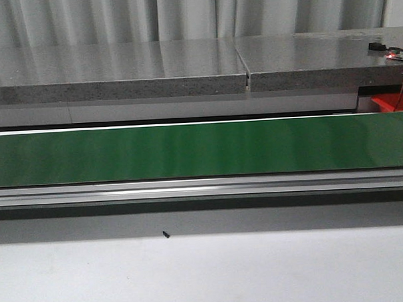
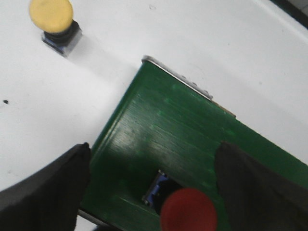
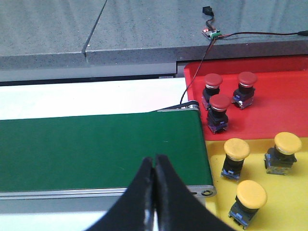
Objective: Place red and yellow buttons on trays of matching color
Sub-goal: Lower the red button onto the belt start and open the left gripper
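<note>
Red button (image 2: 188,210): round red cap on dark base, lying on the green conveyor belt (image 2: 159,130) between the left gripper's (image 2: 151,192) wide-open, empty jaws. Yellow button (image 2: 52,17) off the belt, on the white worktop (image 2: 43,106). Right gripper (image 3: 155,166) jaws closed, empty, over the belt; beside the belt end, red tray (image 3: 279,110) holds three red buttons, yellow tray (image 3: 288,202) three yellow.

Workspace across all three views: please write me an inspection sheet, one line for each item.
Surface: green conveyor belt between a white table and a grey stone counter.
Job's things: red plastic tray holds three red push buttons; yellow plastic tray holds three yellow push buttons. One red button lies on the belt; one yellow button stands on the table.
Clutter: small dark speck on the table.
Grippers: left gripper open, straddling the red button; right gripper shut, empty.
Cables: red and black wires to a small circuit board.
Surroundings: pale curtain.
</note>
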Controlling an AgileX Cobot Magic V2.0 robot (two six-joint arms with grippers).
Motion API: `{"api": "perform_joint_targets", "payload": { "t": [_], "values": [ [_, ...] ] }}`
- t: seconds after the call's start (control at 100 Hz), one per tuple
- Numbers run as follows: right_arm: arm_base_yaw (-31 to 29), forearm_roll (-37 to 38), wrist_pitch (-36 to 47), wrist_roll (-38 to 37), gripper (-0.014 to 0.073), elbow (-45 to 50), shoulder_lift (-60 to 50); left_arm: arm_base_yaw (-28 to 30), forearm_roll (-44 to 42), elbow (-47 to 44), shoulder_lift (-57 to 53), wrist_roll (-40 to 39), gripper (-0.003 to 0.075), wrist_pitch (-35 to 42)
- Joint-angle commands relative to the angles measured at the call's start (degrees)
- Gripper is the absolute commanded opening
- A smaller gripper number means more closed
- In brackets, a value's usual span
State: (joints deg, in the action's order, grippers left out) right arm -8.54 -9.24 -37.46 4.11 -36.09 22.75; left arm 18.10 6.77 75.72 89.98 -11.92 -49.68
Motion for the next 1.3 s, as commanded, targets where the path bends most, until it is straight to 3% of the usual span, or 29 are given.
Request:
{"api": "perform_joint_targets", "payload": {
  "t": [0.0,0.37,0.9,1.29],
  "values": [
    [-0.01,-0.49,4.10,0.54,-0.0068,-1.35,0.29,2.08,0.39,2.76,-2.10,-0.06,0.0527,1.88],
    [-0.01,-0.49,4.10,0.54,-0.0068,-1.35,0.29,10.96,1.42,8.22,5.49,-0.17,0.0527,-2.79],
    [-0.01,-0.49,4.10,0.54,-0.0068,-1.35,0.29,10.96,3.40,21.62,22.34,-0.17,0.0527,-3.79],
    [-0.01,-0.49,4.10,0.54,-0.0068,-1.35,0.29,10.25,3.43,23.60,28.36,-0.17,0.0527,2.56]
  ]
}}
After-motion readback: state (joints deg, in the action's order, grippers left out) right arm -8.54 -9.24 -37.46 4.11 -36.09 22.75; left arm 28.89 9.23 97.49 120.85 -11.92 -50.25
